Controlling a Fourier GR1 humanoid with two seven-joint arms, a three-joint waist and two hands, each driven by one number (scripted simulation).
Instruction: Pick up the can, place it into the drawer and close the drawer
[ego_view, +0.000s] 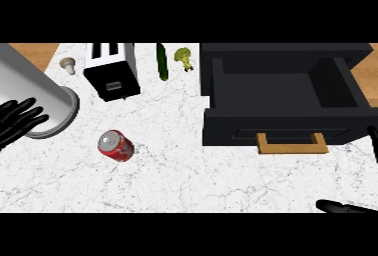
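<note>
Red can free on worktop | left robot hand open, nearest — best curl round its side | right robot hand: cannot tell

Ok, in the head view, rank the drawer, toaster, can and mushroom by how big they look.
1. drawer, by far the largest
2. toaster
3. can, clearly smaller than the toaster
4. mushroom, smallest
No two look close enough to tie.
</note>
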